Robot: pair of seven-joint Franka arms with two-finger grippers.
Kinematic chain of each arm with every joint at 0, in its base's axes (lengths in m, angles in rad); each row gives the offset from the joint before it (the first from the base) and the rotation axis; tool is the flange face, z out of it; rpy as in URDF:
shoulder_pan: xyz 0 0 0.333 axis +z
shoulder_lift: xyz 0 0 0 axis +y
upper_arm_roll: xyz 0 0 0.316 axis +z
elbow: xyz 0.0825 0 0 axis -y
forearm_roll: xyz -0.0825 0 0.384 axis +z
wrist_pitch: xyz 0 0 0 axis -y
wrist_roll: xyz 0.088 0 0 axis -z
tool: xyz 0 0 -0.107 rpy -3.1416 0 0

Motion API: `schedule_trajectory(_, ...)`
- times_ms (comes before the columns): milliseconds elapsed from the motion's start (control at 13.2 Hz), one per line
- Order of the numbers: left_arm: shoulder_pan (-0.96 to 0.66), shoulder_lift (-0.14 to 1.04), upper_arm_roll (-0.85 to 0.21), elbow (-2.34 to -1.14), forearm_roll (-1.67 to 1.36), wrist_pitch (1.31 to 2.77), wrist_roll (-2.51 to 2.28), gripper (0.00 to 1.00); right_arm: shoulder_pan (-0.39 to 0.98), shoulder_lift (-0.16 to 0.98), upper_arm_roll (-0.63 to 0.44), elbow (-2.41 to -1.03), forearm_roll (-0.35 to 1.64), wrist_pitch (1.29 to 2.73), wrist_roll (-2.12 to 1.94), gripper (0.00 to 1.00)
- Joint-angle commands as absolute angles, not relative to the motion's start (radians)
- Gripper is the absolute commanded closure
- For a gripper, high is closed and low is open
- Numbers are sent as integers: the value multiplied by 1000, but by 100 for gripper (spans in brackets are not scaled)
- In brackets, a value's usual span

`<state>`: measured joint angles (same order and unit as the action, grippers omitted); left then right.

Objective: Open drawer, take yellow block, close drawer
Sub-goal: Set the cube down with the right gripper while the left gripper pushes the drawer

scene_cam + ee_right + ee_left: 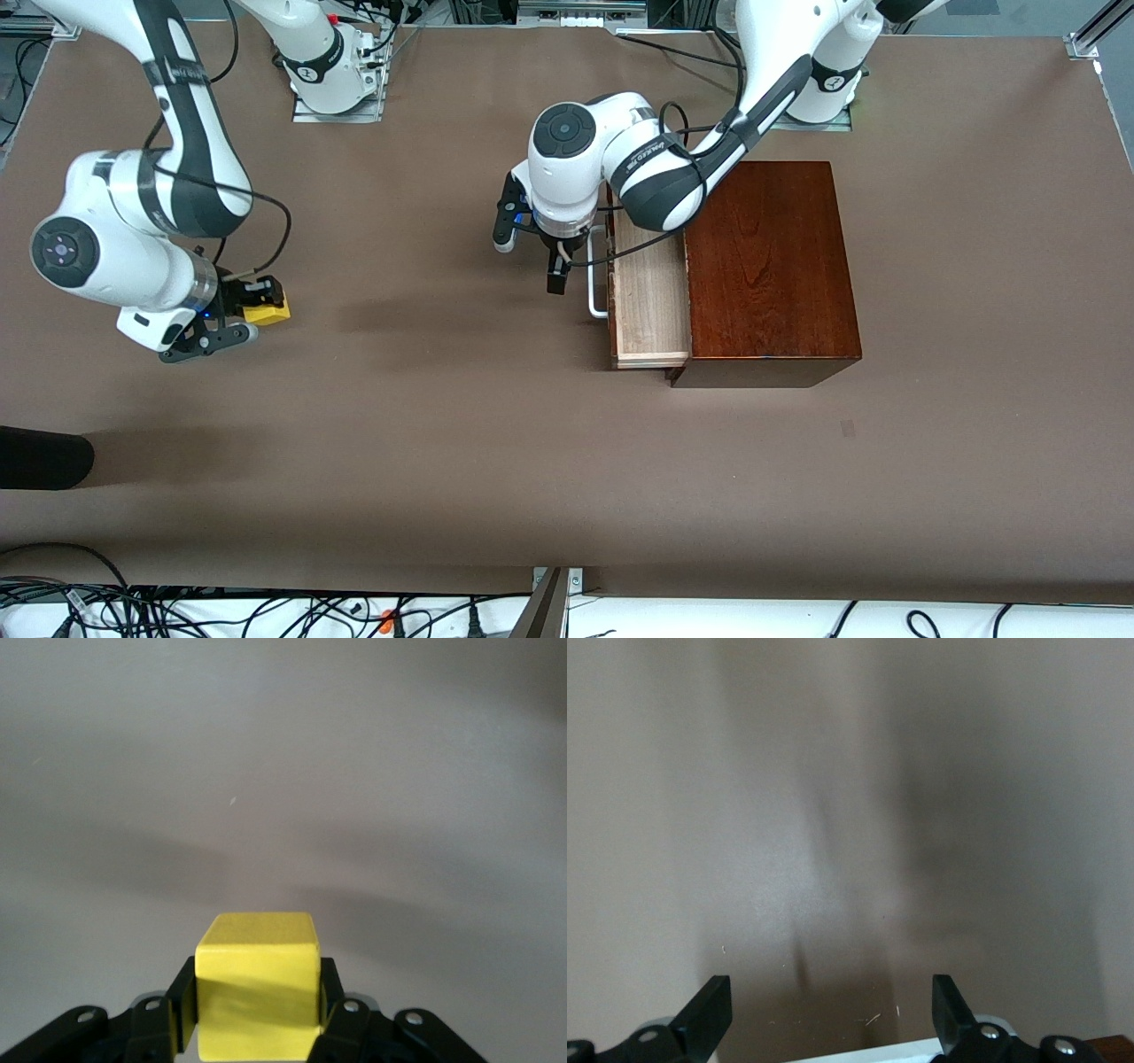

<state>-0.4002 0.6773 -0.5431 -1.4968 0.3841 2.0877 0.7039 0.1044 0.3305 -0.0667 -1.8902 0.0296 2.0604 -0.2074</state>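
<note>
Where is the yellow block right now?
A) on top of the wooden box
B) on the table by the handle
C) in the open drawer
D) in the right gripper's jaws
D: the block sits clamped in the right gripper, over bare table away from the open drawer.

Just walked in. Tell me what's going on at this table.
The right gripper is shut on the small bright-yellow cube, held over bare table toward the right arm's end. The dark reddish-brown wooden box has its pale-wood drawer pulled out and nothing shows in it. The left gripper hangs open beside the drawer's white bar handle, not gripping it. The drawer is not yet closed.
</note>
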Motion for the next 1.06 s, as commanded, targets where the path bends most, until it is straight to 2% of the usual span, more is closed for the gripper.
schedule_trajectory(0, -403, 681, -545, -1515, 422, 2079, 730, 0, 86, 402, -49, -1891, 18, 2130, -79, 100)
schedule_trajectory(228, -385, 677, -545, -1554, 423, 2063, 750, 0, 87, 469, -40, -1893, 26, 2215, -22, 100)
schedule_trajectory(608, -310, 663, -546, -1548, 422, 1928, 830, 0, 89, 541, 23, -1894, 25, 2344, 72, 100)
schedule_trajectory(760, -282, 655, -548, -1549, 422, 1916, 834, 0, 87, 557, 28, -1896, 25, 2368, 81, 100)
schedule_trajectory(836, -273, 655, -546, -1548, 422, 1904, 834, 0, 89, 555, 28, -1902, 25, 2368, 81, 94)
schedule_trajectory(912, -252, 653, -548, -1548, 422, 1898, 842, 0, 87, 555, 28, -1907, 25, 2368, 81, 82)
schedule_trajectory(988, -236, 652, -548, -1549, 422, 1893, 853, 0, 89, 549, 28, -1907, 25, 2364, 80, 52)
